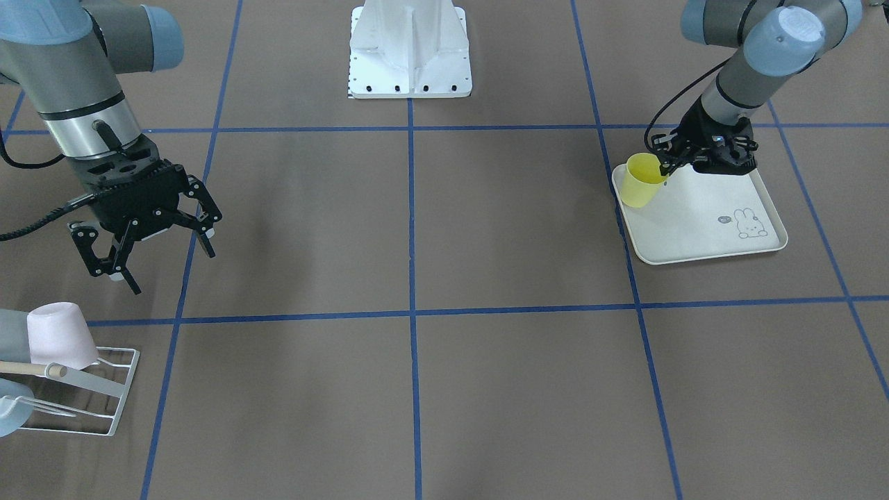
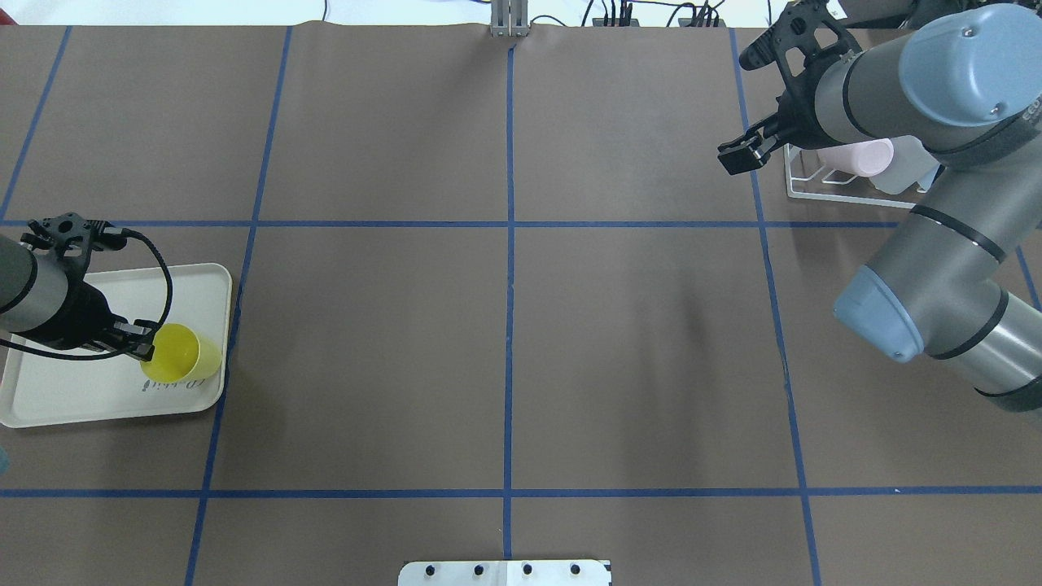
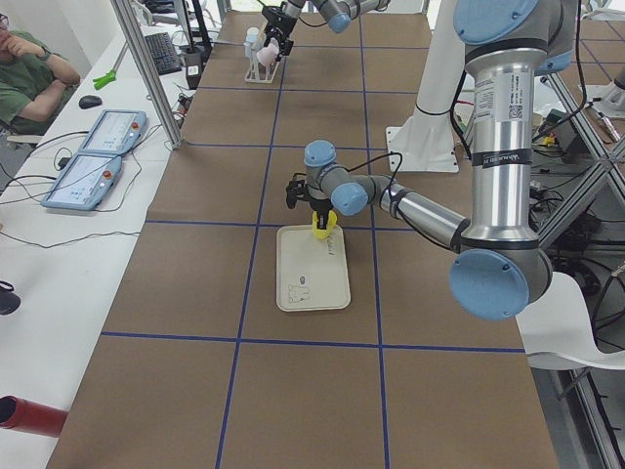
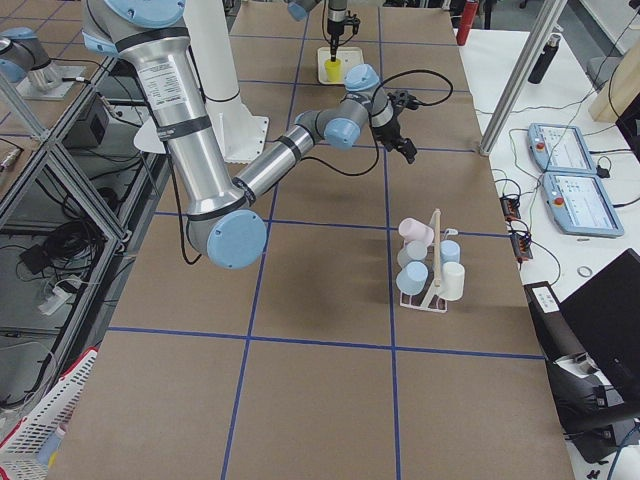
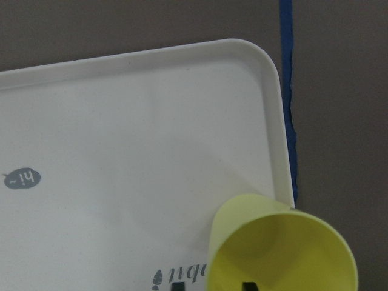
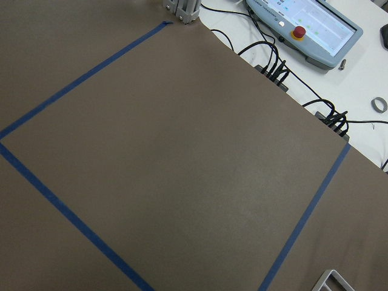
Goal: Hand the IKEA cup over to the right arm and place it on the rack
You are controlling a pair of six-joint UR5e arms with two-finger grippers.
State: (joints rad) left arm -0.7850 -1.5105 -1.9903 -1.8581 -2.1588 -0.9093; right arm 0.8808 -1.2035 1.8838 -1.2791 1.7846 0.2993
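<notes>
At tray [image 1: 694, 208] edge toward table centre: yellow IKEA cup [image 1: 642, 180] upright, left gripper [image 1: 668, 168] pinched on its rim wall, with one finger inside per wrist view. Right gripper [image 1: 170, 267] spread wide, empty, near rack [image 1: 104, 410]. Cup judged light, thin stiff plastic, smooth and tapered, so likely slippery; rim may flex. Best hold for receiving arm: free side of rim or mid-body. Writing: "hi~" bubble beside rabbit print on tray; lettering next to cup partly hidden, unreadable — no brand legible on cup
</notes>
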